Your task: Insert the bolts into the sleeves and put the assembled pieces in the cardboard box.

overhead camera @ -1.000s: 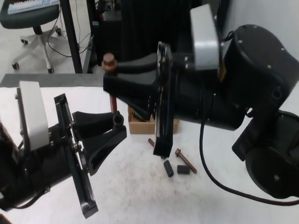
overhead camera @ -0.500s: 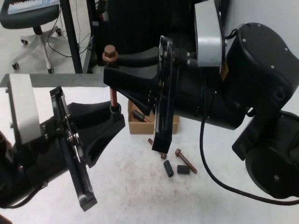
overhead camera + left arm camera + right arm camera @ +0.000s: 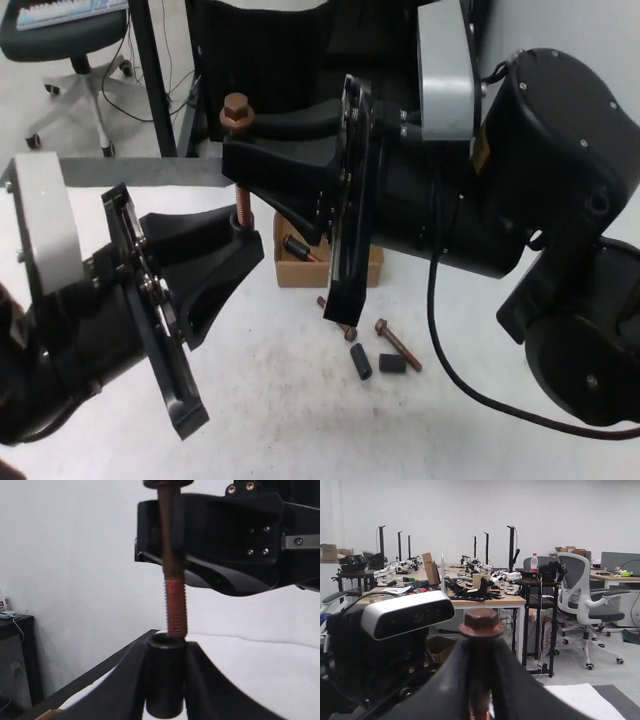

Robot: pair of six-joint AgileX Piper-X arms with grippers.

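My right pincer [image 3: 243,150] is clamped on an upright copper bolt [image 3: 175,605], head up, above the tabletop [image 3: 300,420]. My left pincer [image 3: 238,250] is clamped on a black sleeve [image 3: 164,677] held upright just beneath it, with the bolt's threaded tip at the sleeve's mouth. The cardboard box [image 3: 300,272] sits toward the tabletop's far edge with one piece [image 3: 297,247] inside, and two loose bolts [image 3: 397,344] and two loose sleeves [image 3: 360,361] lie just on its near side.

White wall [image 3: 520,510], cluttered desks [image 3: 492,599], office chair [image 3: 580,592]

Right hand [image 3: 237,140], clamped on a bolt [image 3: 173,597], hangs just above left hand [image 3: 240,235], clamped on a sleeve [image 3: 164,677].
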